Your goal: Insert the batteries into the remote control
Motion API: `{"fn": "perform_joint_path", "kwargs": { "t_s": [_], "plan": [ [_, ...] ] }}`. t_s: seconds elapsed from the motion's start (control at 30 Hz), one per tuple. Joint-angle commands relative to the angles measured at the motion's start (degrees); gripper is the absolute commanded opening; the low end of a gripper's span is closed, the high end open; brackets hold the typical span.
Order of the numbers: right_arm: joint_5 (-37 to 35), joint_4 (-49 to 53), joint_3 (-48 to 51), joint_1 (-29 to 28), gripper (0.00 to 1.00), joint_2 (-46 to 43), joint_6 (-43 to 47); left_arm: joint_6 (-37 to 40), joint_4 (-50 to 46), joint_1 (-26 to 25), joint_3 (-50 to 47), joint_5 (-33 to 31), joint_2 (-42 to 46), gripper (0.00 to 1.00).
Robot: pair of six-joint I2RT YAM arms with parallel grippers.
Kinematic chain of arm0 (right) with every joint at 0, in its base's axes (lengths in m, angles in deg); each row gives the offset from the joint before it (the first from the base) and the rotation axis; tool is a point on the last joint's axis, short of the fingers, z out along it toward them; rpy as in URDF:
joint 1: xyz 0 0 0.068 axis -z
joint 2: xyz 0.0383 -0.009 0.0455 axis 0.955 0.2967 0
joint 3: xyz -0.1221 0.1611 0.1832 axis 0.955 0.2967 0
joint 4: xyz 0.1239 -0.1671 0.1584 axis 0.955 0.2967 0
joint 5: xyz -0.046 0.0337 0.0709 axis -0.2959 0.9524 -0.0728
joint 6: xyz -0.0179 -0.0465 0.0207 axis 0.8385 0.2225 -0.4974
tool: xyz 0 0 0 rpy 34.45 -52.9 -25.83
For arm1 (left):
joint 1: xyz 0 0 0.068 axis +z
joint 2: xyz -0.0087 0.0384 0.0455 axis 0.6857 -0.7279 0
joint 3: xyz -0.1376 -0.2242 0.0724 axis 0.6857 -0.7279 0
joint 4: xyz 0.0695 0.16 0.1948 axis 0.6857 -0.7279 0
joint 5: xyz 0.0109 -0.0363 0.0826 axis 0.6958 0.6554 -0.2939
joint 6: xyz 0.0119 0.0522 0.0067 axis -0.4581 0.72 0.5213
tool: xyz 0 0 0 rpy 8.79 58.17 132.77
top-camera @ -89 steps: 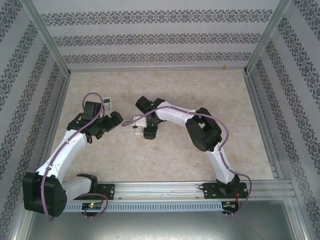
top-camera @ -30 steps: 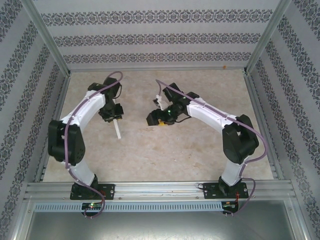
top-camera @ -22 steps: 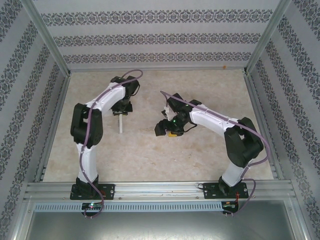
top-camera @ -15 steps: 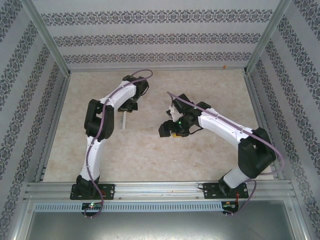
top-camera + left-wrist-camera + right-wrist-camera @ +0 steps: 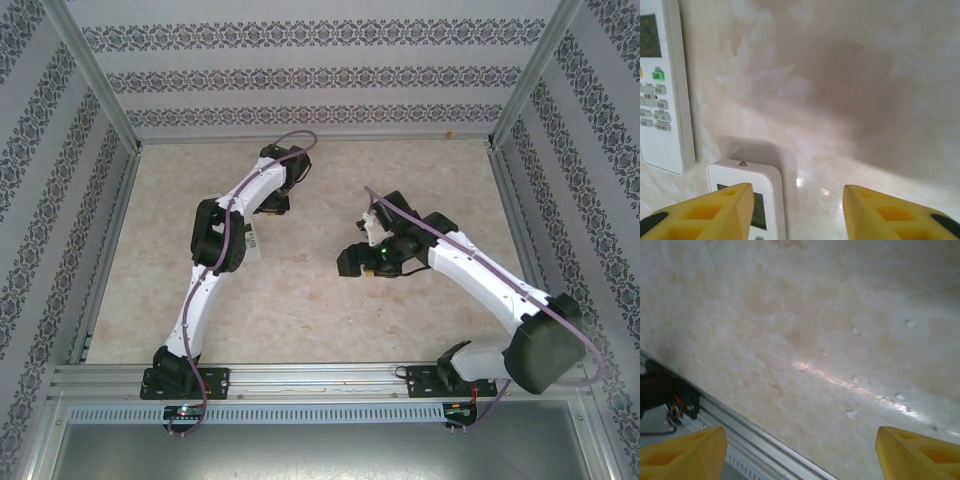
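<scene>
**Overhead view.** The left arm (image 5: 215,235), white with black joints and a mauve cable, rises from its base at the near rail and bends at a black elbow. From there it reaches away and rightward, with the wrist bent down over the far-left part of the beige marbled counter (image 5: 330,320). The right arm (image 5: 480,285) leans out to the right with its large black joint low near the rail. Its long forearm runs leftward toward the counter's middle, wrist pitched down. The two wrists stand well apart. One white remote (image 5: 252,238) shows just beside the left elbow; which of the two remotes it is cannot be told.

**Left wrist view.** The left pincer (image 5: 795,215) stands released: its yellow fingers (image 5: 715,210) are parted, with bare counter and part of the smaller remote between them and nothing gripped. A long white rectangular remote control (image 5: 662,90), with a grey display and rows of buttons, lies flat at the view's left edge. A smaller white rounded-corner remote (image 5: 752,187) with a dark display lies flat just beside it. Its near end passes under the finger at the view's left; whether they touch cannot be told.

**Right wrist view.** The right pincer (image 5: 800,455) is likewise released and empty, its yellow fingertips (image 5: 917,455) spread wide over bare counter. The aluminium rail (image 5: 760,440) crosses the lower left corner, with a black arm mount (image 5: 665,392) and its wires beyond it.
</scene>
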Motion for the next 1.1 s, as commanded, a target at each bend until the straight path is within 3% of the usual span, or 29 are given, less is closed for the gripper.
{"fn": "perform_joint_path", "kwargs": {
  "t_s": [0.0,0.1,0.2,0.33,0.37,0.5,0.57,0.67,0.73,0.8,0.83,0.87,0.93,1.0,1.07],
  "plan": [
    [-6.41,-0.93,2.89,5.13,0.81,-5.09,1.15,0.41,0.24,-0.59,1.26,3.56,6.57,0.59],
    [-15.58,-8.09,8.91,13.68,0.89,-10.38,2.04,3.87,11.03,-0.62,-8.49,8.88,18.75,0.7],
    [-27.2,-18.9,16.59,20.92,0.94,-13.68,4.63,9.36,31.05,-0.59,-29.98,11.34,36.78,0.79],
    [-33.29,-41.46,27.83,25.97,0.98,-12.36,10.16,19.43,61.43,-0.57,-64.48,8.2,61.22,0.9],
    [-32.38,-41.22,26.04,28.11,0.98,-10.26,12.11,22.58,67.96,-0.46,-72.97,6.12,67.21,0.96],
    [-33.74,-54.75,27.31,28.88,0.98,-0.42,20.95,25.82,74.26,3.62,-92.54,-1.26,82.28,1.0],
    [-33.39,-62.44,28.91,29.4,0.98,2.78,22.2,26.18,74.8,8.13,-97.45,-0.26,85.56,1.0],
    [-29.99,-80.16,33.3,29.84,0.98,4.23,22.26,37.38,84.77,12.44,-106.24,3.87,88.2,1.0],
    [-30.31,-86.64,32.04,29.04,0.98,10.5,23.74,41.24,92.11,14.07,-111.6,3.9,88.7,1.0],
    [-31.2,-85.8,33.69,27.67,0.98,8.87,24.82,40.28,96.35,17.31,-114.94,6.7,88.57,1.0],
    [-28.5,-96.74,38.43,28.62,0.98,10.33,24.82,39.67,99.32,19.39,-116.6,9.51,87.93,1.0],
    [-30.62,-106.61,40.98,28.46,0.98,12.99,24.04,38.58,102.76,21.14,-118.1,12.17,86.84,1.0],
    [-31.42,-96.39,38.81,28.48,0.98,10.48,23.83,35.91,113.02,24.84,-120.97,17.71,81.42,1.0],
    [-30.99,-102.8,40.11,27.93,0.98,12.41,24.72,36.19,119.2,25.77,-120.04,20.93,76.24,1.0],
    [-30.02,-97.52,38.87,28.01,0.98,11.09,25.06,34.82,130.23,25.94,-119.37,20.44,68.19,1.0]
  ]
}}
